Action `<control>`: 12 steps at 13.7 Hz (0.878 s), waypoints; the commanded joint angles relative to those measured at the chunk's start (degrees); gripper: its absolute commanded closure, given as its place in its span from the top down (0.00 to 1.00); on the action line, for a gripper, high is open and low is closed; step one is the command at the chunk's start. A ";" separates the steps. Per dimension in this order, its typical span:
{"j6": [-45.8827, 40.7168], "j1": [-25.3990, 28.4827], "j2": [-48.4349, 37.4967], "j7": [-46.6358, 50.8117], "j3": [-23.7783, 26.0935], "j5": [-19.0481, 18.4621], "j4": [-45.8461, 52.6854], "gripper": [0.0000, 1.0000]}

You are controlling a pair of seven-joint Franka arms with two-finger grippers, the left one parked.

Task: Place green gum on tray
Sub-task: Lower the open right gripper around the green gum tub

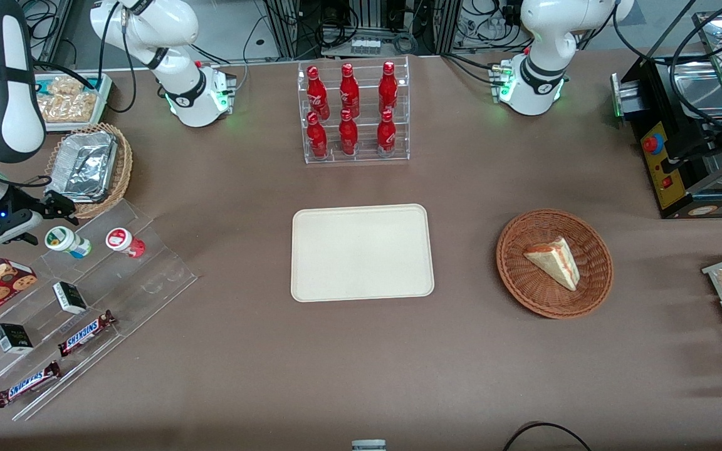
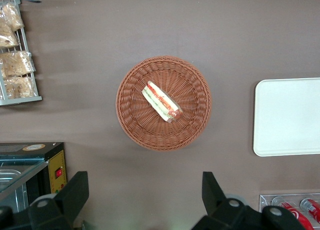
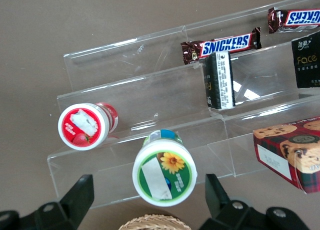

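— The hand [image 3: 145,205] hangs open just above the green gum [image 1: 68,242] on the clear stepped rack [image 1: 79,307], at the front view's left edge.

— It should drop straight so the fingers [image 3: 75,195] straddle the lid and miss the red bottle [image 1: 125,242] beside it.

— Then carry it to the bare tray [image 1: 361,252], mid-frame on the brown counter [image 1: 461,351], with the cola rack [image 1: 353,111] farther up.
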 commanded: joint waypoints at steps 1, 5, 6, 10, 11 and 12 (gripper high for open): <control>1.92 -0.17 -0.68 -1.22 -0.39 0.59 -1.79 0.99; 3.15 -0.17 0.64 -1.22 -0.39 0.59 -1.96 0.99; 3.50 -0.17 1.08 -1.22 -0.39 0.59 -1.88 0.99; 4.39 -0.17 1.61 -1.31 -0.48 0.59 -1.87 0.99; 4.39 -0.17 1.70 -1.31 -0.48 0.59 -1.87 0.99; 4.47 -0.25 1.70 -1.40 -0.48 0.59 -1.87 0.99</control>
